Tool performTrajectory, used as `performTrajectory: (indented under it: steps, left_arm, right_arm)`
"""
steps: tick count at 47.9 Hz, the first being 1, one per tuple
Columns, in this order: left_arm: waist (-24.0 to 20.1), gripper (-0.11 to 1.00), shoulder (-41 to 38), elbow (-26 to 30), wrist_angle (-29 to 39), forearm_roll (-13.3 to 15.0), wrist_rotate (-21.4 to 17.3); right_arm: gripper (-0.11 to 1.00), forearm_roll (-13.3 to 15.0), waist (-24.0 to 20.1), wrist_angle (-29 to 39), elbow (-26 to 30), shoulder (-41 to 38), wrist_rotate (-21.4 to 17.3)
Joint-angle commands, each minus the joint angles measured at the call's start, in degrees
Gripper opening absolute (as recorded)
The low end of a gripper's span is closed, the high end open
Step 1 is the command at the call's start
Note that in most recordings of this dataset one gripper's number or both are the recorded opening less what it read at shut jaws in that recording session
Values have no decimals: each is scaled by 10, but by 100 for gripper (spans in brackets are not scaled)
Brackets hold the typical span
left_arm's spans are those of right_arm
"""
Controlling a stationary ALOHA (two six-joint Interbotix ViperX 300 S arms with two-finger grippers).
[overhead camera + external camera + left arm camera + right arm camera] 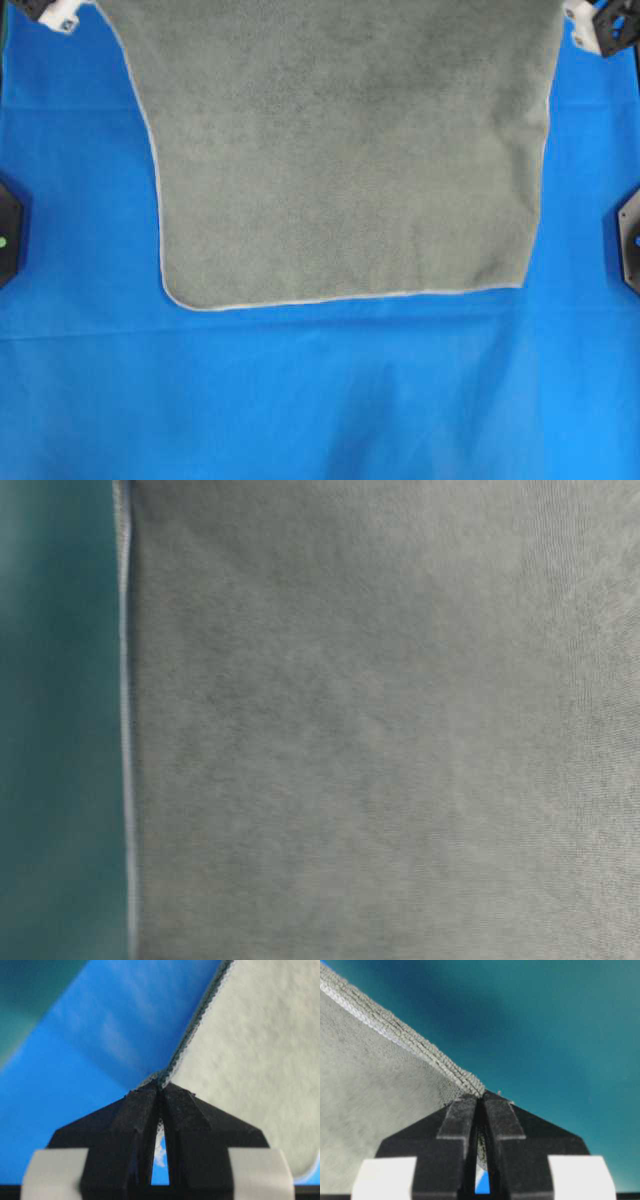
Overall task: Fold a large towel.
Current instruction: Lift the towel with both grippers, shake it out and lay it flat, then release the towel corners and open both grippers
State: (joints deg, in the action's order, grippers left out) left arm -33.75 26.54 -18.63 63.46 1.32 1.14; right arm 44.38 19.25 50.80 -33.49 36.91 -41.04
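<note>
The left hand [161,1089] has its fingers pressed together, pinching the towel [350,150] at its hemmed edge. The right hand [481,1096] pinches the opposite hem likewise. Between them the towel spreads from the far edge of the blue-covered bench [300,400] toward its middle.

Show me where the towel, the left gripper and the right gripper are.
towel [340,150]: overhead view, middle of the cloth.
left gripper [161,1088]: left wrist view, between the fingertips, shut on the hem.
right gripper [481,1097]: right wrist view, between the fingertips, at the pinched edge.
</note>
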Motion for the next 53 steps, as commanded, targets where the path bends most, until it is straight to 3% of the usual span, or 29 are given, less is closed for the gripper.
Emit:
performTrajectory:
  steps: [1,9,17,22,28,35,44,53]
  left_arm:
    - [29,1,4,-17,-11,4,4]
    - [140,1,4,-118,-89,4,58]
    - [236,1,-6,-223,-205,4,151]
    - [288,1,-21,-278,-278,4,217]
    - [342,1,-55,-313,-361,4,271]
    - [396,1,-110,-318,-415,4,297]
    - [403,1,-178,-315,-437,1,296]
    - [407,1,-190,-316,-452,1,294]
  right_arm:
    - [2,-18,4,-11,-9,-1,1]
    - [2,-104,-14,-3,-71,11,25]
    - [2,-242,-75,-2,-139,21,76]
    - [2,-311,-127,-4,-173,17,87]
    - [2,-360,-188,-17,-205,8,83]
    - [2,-395,-232,-77,-237,-12,75]
    - [2,-392,-234,-165,-274,-69,56]
    - [2,-395,-235,-215,-279,-120,48]
